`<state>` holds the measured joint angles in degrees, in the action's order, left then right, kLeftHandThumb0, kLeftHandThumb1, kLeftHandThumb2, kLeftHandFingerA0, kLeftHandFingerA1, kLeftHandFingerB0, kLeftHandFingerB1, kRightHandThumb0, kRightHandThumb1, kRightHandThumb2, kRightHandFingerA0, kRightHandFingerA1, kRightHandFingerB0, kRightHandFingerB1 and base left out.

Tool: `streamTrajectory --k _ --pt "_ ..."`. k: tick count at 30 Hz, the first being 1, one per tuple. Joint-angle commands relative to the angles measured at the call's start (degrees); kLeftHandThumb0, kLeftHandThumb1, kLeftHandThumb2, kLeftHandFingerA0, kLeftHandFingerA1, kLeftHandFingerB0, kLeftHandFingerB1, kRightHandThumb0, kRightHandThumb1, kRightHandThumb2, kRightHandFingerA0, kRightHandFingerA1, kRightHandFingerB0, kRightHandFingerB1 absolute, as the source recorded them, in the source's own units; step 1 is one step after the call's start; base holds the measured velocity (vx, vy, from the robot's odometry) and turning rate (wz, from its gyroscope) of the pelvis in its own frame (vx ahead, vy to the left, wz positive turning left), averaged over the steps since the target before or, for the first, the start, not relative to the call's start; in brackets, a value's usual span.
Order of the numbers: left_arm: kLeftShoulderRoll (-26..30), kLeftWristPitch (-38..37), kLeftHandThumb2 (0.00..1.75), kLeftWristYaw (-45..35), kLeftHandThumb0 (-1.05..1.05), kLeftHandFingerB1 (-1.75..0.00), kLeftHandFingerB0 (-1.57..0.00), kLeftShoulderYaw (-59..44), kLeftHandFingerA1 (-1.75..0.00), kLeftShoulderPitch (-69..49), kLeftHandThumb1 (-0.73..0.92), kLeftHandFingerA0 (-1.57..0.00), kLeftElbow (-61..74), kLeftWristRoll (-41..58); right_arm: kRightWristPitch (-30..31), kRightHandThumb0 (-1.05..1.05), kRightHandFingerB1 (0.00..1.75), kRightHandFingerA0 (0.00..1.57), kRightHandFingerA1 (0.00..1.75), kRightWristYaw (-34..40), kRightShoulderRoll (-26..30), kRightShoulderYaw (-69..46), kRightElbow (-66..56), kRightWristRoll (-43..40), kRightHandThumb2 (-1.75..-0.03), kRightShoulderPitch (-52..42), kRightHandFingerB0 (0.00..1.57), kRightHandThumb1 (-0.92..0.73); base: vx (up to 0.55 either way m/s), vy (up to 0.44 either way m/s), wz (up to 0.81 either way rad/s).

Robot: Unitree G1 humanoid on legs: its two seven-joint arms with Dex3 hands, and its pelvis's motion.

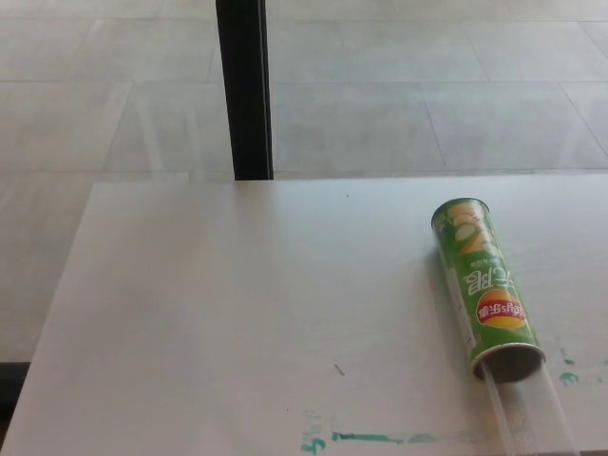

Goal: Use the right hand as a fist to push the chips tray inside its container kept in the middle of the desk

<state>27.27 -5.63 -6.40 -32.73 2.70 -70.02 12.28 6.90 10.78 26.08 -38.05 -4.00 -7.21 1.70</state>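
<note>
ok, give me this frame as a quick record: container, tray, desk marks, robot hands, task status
container: green chips can, lying on its side, right part of the white desk, open end toward the camera
tray: clear plastic tray sticking out of the open end, running off the bottom edge
desk marks: green paint smears along the near edge
robot hands: neither in view
task status: tray not yet pushed in

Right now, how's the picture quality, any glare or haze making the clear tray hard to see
Head view: soft and washed out, with bright light flattening the white desk; the green chips can stays clear and throws a thin shadow on its left; the transparent tray sticking out of its open end is faint, its edges barely separating from the desk; pale reflections streak the floor beyond. No robot hand shows.
</note>
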Motion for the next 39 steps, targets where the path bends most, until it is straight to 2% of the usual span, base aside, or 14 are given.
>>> streamTrajectory --k 1,5,6,7,8,15,19,20,21,23,24,32,36,39 --pt "2.04 -0.41 0.67 0.32 -0.7 -0.52 -0.46 -0.14 -0.68 -0.83 0.9 -0.56 0.12 1.1 6.54 -0.6 0.46 0.81 0.88 -7.93 -3.7 10.62 -23.75 -4.48 -0.64 -9.01 0.52 -0.8 0.0 0.0 0.0" --pt "2.49 -0.31 0.67 0.19 -0.7 -0.53 -0.49 -0.05 -0.67 -0.75 0.9 -0.58 -0.56 0.9 1.62 -0.58 0.49 0.77 0.9 -12.31 -3.62 11.74 -26.39 -4.45 -0.64 -15.93 0.48 -0.84 0.0 0.0 0.0" --pt "2.54 -0.48 0.67 0.12 -0.7 -0.53 -0.48 -0.03 -0.67 -0.88 0.91 -0.57 -0.57 0.86 1.29 -0.58 0.63 0.78 0.88 -12.45 -3.69 11.93 -26.91 -4.47 -1.07 -16.58 0.43 -0.66 0.0 0.0 0.0" --pt "2.59 -1.1 0.67 0.0 -0.72 -0.53 -0.48 0.19 -0.69 -1.22 0.91 -0.57 -0.48 0.59 -1.29 -0.6 0.63 0.77 0.89 -13.93 -4.06 11.98 -27.43 -5.33 -1.08 -18.44 0.43 -0.68 0.0 0.0 0.0" --pt "2.56 -1.26 0.67 0.01 -0.7 -0.53 -0.47 0.36 -0.7 -1.33 0.91 -0.56 -0.29 0.44 -3.86 -0.63 0.53 0.8 0.98 -15.47 -4.37 11.68 -28.34 -5.92 -0.64 -21.05 0.51 -0.81 0.0 0.0 0.0" --pt "2.83 -0.59 0.67 -0.04 -0.69 -0.53 -0.48 0.51 -0.67 -1.67 0.92 -0.57 -0.16 0.52 -11.88 -0.61 0.52 0.77 0.93 -25.8 -0.72 10.6 -31.41 -7.93 -0.65 -31.14 0.47 -0.79 0.0 0.0 0.0" --pt "2.97 -1.39 0.67 -0.15 -0.72 -0.52 -0.49 0.27 -0.67 -2.01 0.9 -0.57 -0.84 0.61 -12.09 -0.56 0.51 0.84 0.9 -28.36 0.29 11.88 -33.43 -7.65 -0.63 -34.99 0.55 -0.75 0.0 0.0 0.0" --pt "2.97 -1.39 0.66 -0.15 -0.73 -0.55 -0.5 0.27 -0.71 -2.01 0.9 -0.58 -0.83 0.61 -12.19 -0.57 0.49 0.95 0.84 -28.43 0.32 11.85 -33.44 -7.72 -0.61 -35.11 0.64 -0.7 0.0 0.0 0.0" --pt "3.23 -1.56 1.09 0.47 -0.69 -0.63 -0.46 1.24 -0.73 -1.96 0.71 -0.56 -0.66 -0.47 -12.93 -0.59 0.49 0.87 0.95 -31.84 2.4 12.25 -33.81 -7.16 -0.63 -38.13 0.56 -0.76 0.0 0.0 0.0" --pt "3.38 -1.6 1.09 0.47 -0.69 -0.63 -0.46 1.27 -0.73 -2.16 0.71 -0.56 -0.68 -0.49 -13.09 -0.59 0.49 0.87 0.95 -32.28 2.68 12.48 -33.97 -7.1 -0.63 -38.58 0.56 -0.76 0.0 0.0 0.0" --pt "3.24 -1.63 0.67 -0.12 -0.72 -0.55 -0.46 0.8 -0.72 -2.21 0.91 -0.56 -0.6 0.12 -14.85 -0.57 0.49 0.86 0.94 -35.5 4.06 13.15 -33.17 -7.52 -0.63 -40.32 0.54 -0.75 0.0 0.0 0.0" --pt "3.28 -1.1 0.67 0.19 -0.7 -0.53 -0.46 0.3 -0.69 -2.03 0.9 -0.57 -0.62 0.64 -25.17 -0.62 0.45 0.9 0.88 -36.41 7.98 16.93 -30.89 3.33 -0.63 -45.0 0.56 -0.74 0.0 0.0 0.0" --pt "3.15 -0.82 0.67 0.21 -0.7 -0.54 -0.46 0.52 -0.69 -1.88 0.91 -0.56 -0.21 0.53 -25.11 -0.63 0.46 0.89 0.85 -35.89 9.27 17.15 -32.12 6.27 -0.62 -46.29 0.57 -0.74 0.0 0.0 0.0" --pt "3.49 -0.95 0.67 0.26 -0.69 -0.54 -0.5 0.83 -0.68 -1.61 0.91 -0.58 -0.38 0.17 -22.45 -0.62 0.46 0.87 0.85 -36.72 13.8 19.32 -35.94 15.88 -0.62 -47.88 0.58 -0.73 0.0 0.0 0.0"
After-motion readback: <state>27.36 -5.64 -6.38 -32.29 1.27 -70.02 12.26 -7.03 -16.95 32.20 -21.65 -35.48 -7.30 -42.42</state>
